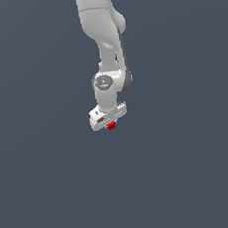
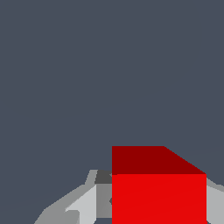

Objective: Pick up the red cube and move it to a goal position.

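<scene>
The red cube (image 1: 111, 126) is a tiny bright red block just under the white gripper body in the exterior view. In the wrist view the red cube (image 2: 158, 192) fills the space between my two grey fingers (image 2: 87, 203). One finger lies against each side of it. My gripper (image 1: 110, 124) points down from the white arm and is shut on the cube. In the exterior view the fingertips are hidden behind the gripper body and the cube.
A plain dark grey surface (image 1: 192, 177) fills both views. The white arm (image 1: 102, 32) comes down from the top middle of the exterior view. A grey round cap (image 1: 103, 81) sits on its wrist.
</scene>
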